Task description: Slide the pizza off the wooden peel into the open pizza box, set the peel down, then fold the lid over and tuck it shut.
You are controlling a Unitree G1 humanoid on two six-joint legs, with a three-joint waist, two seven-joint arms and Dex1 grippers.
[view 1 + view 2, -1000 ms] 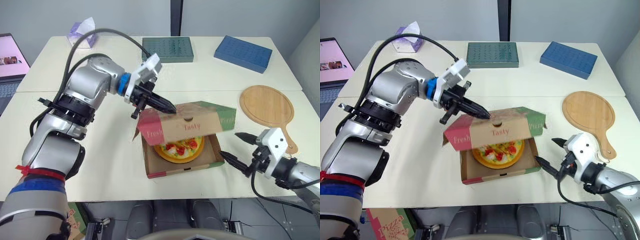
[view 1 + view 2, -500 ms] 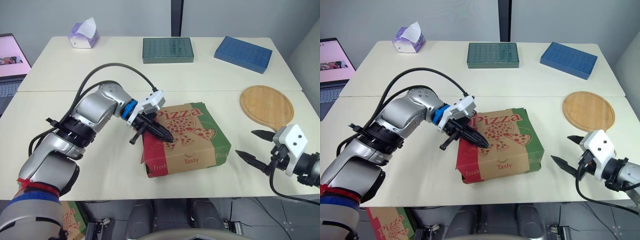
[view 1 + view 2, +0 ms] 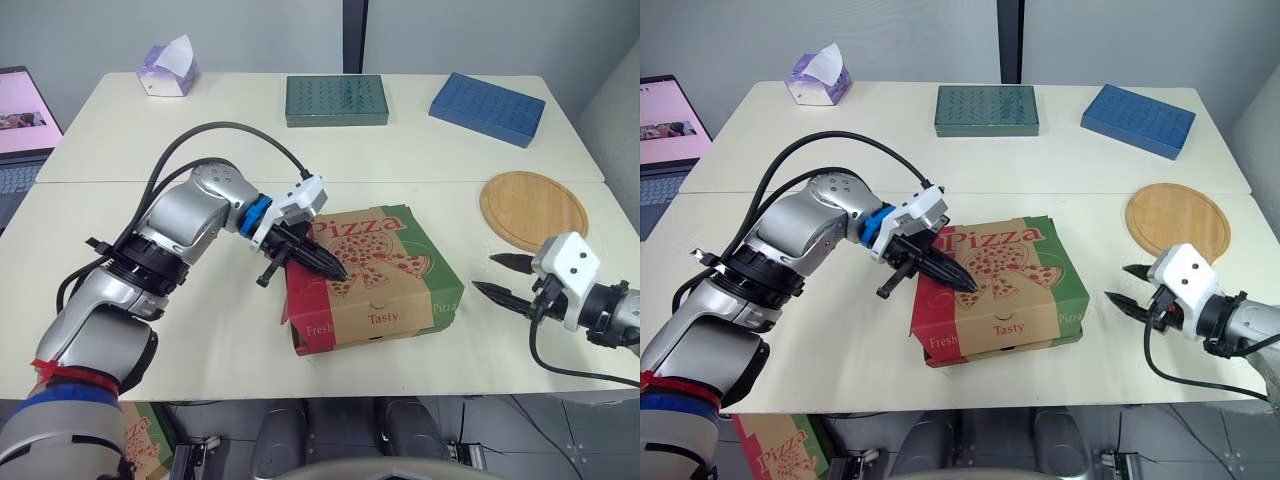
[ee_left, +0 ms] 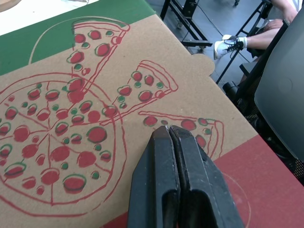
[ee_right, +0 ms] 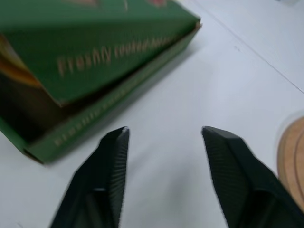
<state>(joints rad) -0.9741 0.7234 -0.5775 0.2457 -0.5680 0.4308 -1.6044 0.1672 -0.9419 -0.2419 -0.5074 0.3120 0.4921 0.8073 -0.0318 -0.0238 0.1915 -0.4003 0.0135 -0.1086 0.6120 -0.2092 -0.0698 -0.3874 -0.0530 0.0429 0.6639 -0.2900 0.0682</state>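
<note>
We've got the left gripper (image 4: 169, 130) with both black fingers pressed tight together, tips down on the closed pizza box lid (image 4: 71, 95), right by the drawn slice nearest the red band. Past the lid's tabbed edge there are chair legs (image 4: 190, 19), a person's white sneaker (image 4: 227, 43) and a dark chair back (image 4: 280, 95).

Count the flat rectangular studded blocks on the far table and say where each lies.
2. The green block lies at the far edge near the middle; the blue block lies to its right, beyond the wooden peel. None appears hidden.
</note>
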